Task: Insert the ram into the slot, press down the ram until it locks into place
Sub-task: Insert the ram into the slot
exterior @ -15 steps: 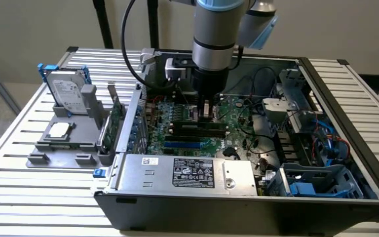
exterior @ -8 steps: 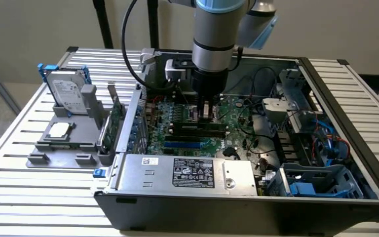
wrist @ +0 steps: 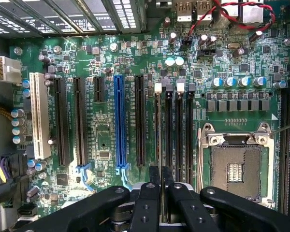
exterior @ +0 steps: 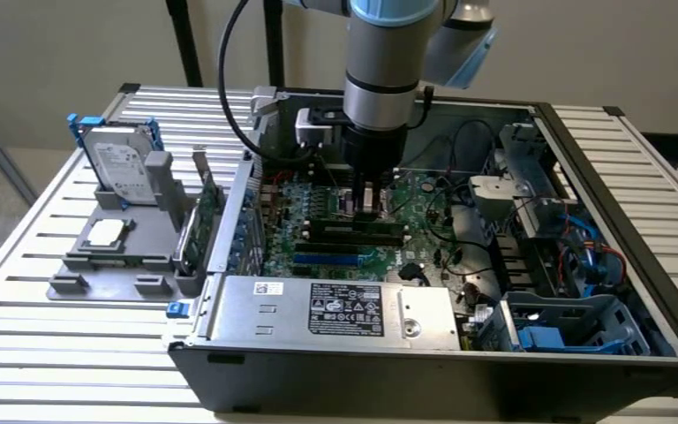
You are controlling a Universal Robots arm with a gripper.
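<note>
Over the open computer case (exterior: 621, 177), my gripper (exterior: 369, 210) reaches down to the motherboard. It is shut on the ram (exterior: 327, 231), a long thin dark-and-green stick that lies level just under the fingers, along the row of black memory slots (exterior: 351, 242). In the wrist view the two fingers (wrist: 154, 180) stand close together with only a thin gap, and my gripper (wrist: 161, 176) sits over the near end of the parallel black slots (wrist: 168, 125) with white and black end clips. I cannot tell whether the ram sits in a slot or just above it.
A blue socket (wrist: 119, 121), a white socket (wrist: 37, 116) and the bare processor socket (wrist: 235, 166) flank the memory slots. The grey power supply (exterior: 327, 309) fills the case front. Outside, on the exterior view's left, a grey fixture (exterior: 103, 256) holds a hard drive (exterior: 121, 163).
</note>
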